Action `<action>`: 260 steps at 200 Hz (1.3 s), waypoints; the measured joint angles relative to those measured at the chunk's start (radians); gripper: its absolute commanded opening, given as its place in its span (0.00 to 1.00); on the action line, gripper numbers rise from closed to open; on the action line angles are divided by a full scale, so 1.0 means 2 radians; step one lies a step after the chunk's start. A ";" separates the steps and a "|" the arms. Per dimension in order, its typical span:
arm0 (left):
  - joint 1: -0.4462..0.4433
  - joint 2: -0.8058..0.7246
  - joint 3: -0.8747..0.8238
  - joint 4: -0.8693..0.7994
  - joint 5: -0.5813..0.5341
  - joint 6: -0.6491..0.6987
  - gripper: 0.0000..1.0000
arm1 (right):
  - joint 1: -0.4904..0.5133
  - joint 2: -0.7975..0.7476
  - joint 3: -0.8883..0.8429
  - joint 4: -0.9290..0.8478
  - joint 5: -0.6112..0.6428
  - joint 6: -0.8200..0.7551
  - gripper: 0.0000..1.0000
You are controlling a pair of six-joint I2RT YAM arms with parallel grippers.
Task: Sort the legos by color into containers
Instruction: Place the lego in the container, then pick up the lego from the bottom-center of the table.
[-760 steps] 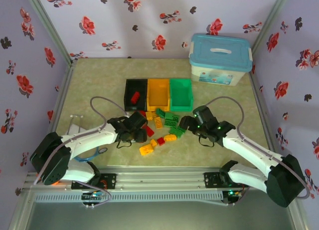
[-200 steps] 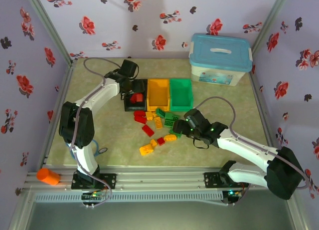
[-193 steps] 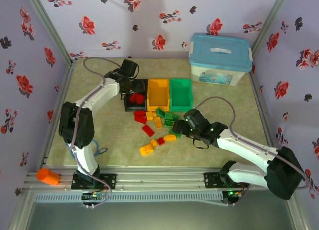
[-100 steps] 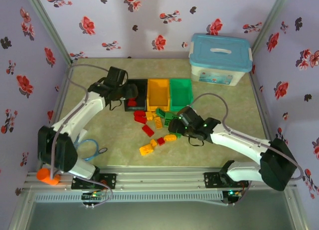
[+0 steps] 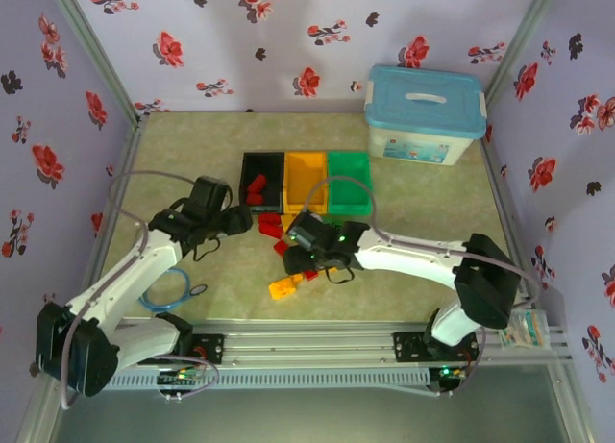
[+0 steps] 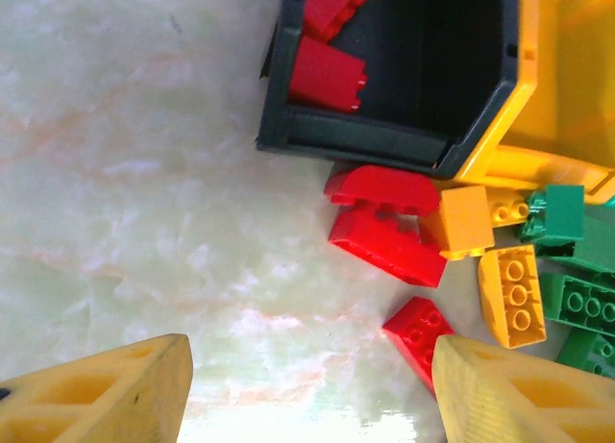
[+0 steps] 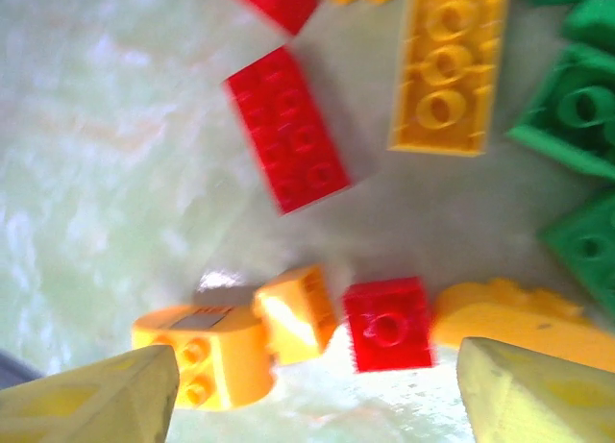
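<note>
Right tool spread wide, box label illegible

The tabletop is pale green and marbled. At its middle three bins stand side by side, walls touching: black bin, yellow-orange bin, green bin. In the far right corner sits a white box with a light blue lid. Loose legos lie scattered just in front of the bins. Two curved red bricks lie just beside the black bin's near wall, next to an orange brick and green bricks. Nearer the front lie a long red brick, a small red brick and a rounded orange brick. A blue cord loop lies near the left front.
</note>
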 measured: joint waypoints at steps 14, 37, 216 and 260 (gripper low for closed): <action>0.000 -0.020 -0.018 -0.002 0.000 -0.006 0.67 | 0.022 0.020 0.022 -0.014 -0.004 -0.014 0.82; 0.000 -0.040 -0.037 -0.010 0.000 -0.011 0.67 | 0.045 0.049 0.048 -0.035 -0.008 -0.027 0.83; 0.000 -0.090 -0.081 -0.027 -0.022 -0.024 0.67 | 0.078 0.191 0.127 -0.080 -0.016 0.003 0.70; 0.000 -0.093 -0.084 -0.028 -0.023 -0.024 0.67 | 0.082 0.194 0.140 -0.084 -0.016 0.011 0.54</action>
